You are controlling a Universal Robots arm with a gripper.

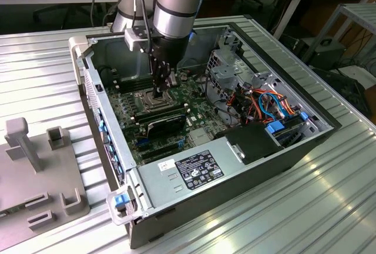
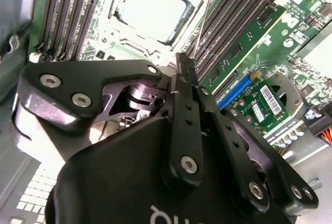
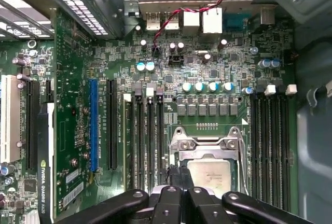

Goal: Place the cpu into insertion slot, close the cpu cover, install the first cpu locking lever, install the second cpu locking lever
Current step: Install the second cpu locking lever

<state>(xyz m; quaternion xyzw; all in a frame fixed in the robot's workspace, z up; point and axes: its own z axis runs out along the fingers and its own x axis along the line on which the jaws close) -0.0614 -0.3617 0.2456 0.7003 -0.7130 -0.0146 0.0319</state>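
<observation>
The hand [image 3: 179, 180], fingers pressed together with nothing between them, hangs just above the edge of the insertion slot [image 3: 208, 151]; beyond the fingertips the cpu [image 3: 209, 174] lies seated there, the cpu cover [image 3: 207, 143] down around it

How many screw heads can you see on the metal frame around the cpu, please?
2. In the first wrist view, one screw head and the other screw head sit at two corners of the cpu cover. The gripper may hide more.
</observation>
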